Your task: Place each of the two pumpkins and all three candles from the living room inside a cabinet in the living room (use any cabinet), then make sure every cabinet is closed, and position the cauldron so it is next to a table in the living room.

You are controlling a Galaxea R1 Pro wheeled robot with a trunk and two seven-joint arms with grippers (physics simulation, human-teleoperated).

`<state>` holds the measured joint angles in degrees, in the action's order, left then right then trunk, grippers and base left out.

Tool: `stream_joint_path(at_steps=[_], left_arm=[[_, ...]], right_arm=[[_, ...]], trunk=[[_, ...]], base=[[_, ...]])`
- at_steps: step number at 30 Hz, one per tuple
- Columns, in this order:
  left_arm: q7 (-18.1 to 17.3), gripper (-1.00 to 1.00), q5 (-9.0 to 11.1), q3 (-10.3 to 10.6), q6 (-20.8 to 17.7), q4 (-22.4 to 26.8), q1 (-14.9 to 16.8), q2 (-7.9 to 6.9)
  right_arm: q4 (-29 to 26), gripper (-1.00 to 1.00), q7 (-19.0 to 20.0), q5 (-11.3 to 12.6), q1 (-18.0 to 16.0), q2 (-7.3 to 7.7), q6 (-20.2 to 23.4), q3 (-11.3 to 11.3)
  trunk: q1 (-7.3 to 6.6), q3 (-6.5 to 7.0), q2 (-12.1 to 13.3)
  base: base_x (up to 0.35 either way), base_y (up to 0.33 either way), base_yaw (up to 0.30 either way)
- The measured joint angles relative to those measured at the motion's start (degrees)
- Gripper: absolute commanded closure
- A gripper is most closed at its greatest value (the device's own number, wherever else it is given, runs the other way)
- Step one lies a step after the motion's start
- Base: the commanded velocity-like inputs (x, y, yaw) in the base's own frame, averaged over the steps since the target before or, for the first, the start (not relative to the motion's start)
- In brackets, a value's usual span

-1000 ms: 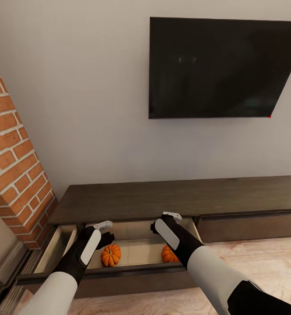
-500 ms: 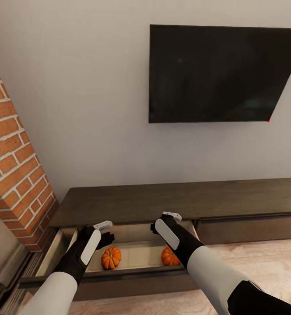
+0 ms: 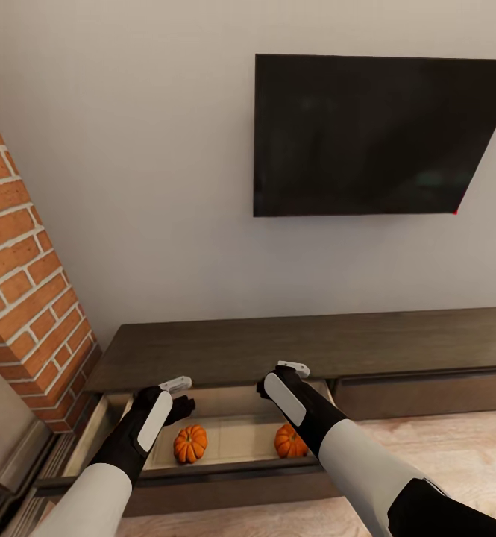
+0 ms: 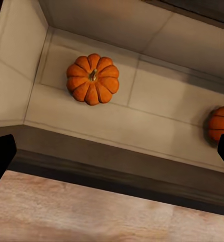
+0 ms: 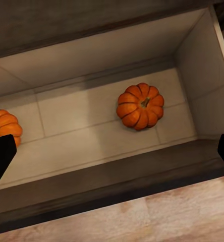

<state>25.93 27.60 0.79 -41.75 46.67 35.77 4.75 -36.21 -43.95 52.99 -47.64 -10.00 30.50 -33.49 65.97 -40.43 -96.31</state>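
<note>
One cabinet [image 3: 307, 347] is seen, its left drawer [image 3: 236, 399] pulled out. Two pumpkins, one [image 3: 191, 444] left, one [image 3: 290, 441] right, are counted inside, well apart. Left gripper [image 3: 174, 394] and right gripper [image 3: 281, 375] are held wide and empty above. Candles, closing and cauldron are judged outstanding.

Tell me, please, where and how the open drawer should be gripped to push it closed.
Better push than grip: the drawer front is flat and shows no handle. Come from the room side and press an open gripper, probably the left gripper, on its front face near the middle, so it slides straight. Both pumpkins lie inside.
</note>
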Motion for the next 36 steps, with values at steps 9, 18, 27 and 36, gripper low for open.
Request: stream_joint_path(at_steps=[9, 18, 27, 36], left_arm=[[0.0, -1.0, -0.06, 0.0, 0.0, -0.08, 0.0, 0.0], [0.0, -1.0, -0.06, -0.08, 0.0, -0.08, 0.0, 0.0], [0.0, -1.0, 0.0, -0.15, 0.0, -0.06, 0.0, 0.0], [0.0, -1.0, 0.0, -0.17, 0.0, -0.05, 0.0, -0.05]], right_arm=[[0.0, -1.0, 0.0, 0.0, 0.0, 0.0, 0.01, 0.03], [0.02, -1.0, 0.0, 0.0, 0.0, 0.0, 0.03, 0.0], [0.0, -1.0, 0.0, 0.0, 0.0, 0.0, 0.04, 0.0], [0.0, -1.0, 0.0, 0.0, 0.0, 0.0, 0.08, 0.0]], trunk=[[-1.98, 1.62, 3.61], [-3.95, 3.23, 7.22], [-5.93, 4.85, 10.83], [-7.91, 6.46, 14.44]], base=[[0.0, 0.0, 0.0], [0.0, 0.0, 0.0], [-0.032, 0.0, 0.0], [-0.251, 0.0, 0.0]])
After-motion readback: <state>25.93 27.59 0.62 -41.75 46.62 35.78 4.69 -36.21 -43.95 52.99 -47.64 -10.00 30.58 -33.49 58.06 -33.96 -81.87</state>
